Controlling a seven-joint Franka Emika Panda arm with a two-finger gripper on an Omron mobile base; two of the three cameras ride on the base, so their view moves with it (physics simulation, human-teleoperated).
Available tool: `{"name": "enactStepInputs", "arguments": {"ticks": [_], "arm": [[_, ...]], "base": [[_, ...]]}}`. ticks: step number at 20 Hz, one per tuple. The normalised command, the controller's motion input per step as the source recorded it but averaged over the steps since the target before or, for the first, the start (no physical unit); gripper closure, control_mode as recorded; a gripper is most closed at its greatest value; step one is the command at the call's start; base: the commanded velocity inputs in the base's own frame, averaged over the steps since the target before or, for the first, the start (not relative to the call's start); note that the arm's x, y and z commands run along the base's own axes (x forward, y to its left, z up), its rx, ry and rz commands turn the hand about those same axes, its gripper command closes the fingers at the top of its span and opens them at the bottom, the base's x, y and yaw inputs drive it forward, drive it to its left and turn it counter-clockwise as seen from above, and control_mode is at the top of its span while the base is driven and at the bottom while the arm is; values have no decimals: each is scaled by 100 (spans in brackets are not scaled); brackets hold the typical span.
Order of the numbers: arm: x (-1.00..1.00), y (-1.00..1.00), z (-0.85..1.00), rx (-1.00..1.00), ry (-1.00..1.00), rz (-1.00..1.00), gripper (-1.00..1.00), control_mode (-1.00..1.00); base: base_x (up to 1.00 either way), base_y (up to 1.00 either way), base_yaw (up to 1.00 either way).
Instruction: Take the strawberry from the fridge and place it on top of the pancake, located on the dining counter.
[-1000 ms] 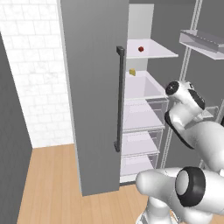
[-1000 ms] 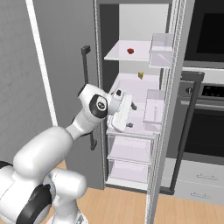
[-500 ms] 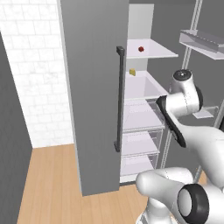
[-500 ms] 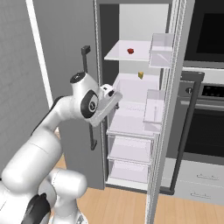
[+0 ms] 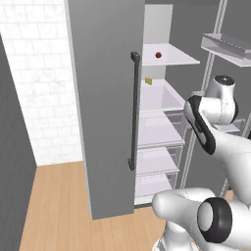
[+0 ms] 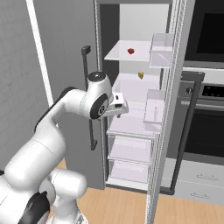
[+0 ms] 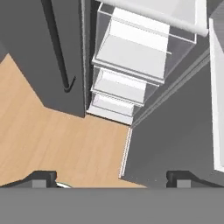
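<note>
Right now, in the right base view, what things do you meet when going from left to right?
Dark door handle → robot gripper → strawberry → small yellow wedge → clear door bin → black-fronted wall oven.

Domestic kitchen: tall grey open fridge [image 6: 131, 52] with white shelves, black-fronted wall oven [image 6: 205, 127], light wooden plank floor [image 5: 54, 206], white brick wall [image 5: 39, 73].

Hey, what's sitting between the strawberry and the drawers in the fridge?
In the right base view, a small yellow wedge lies on the shelf below the strawberry, above the clear drawers. Nothing else sits between them.
</note>
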Motion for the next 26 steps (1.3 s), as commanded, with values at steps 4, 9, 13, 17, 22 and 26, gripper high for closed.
{"name": "enactStepInputs", "arguments": {"ticks": [4, 9, 13, 17, 22, 26], "arm": [[-31, 39, 0, 29, 11, -61, -100, -100], [-72, 84, 0, 1, 0, -51, -100, -100], [-77, 92, 8, 0, -3, -47, -100, -100], [-70, 77, 12, 5, -6, -26, -100, -100], [-66, 23, 3, 3, -10, 5, -100, -100], [-45, 0, 0, 2, -11, 26, -100, -100]], "base": [[0, 0, 0], [0, 0, 0], [0, 0, 0], [0, 0, 0], [0, 0, 0], [0, 0, 0]]}}
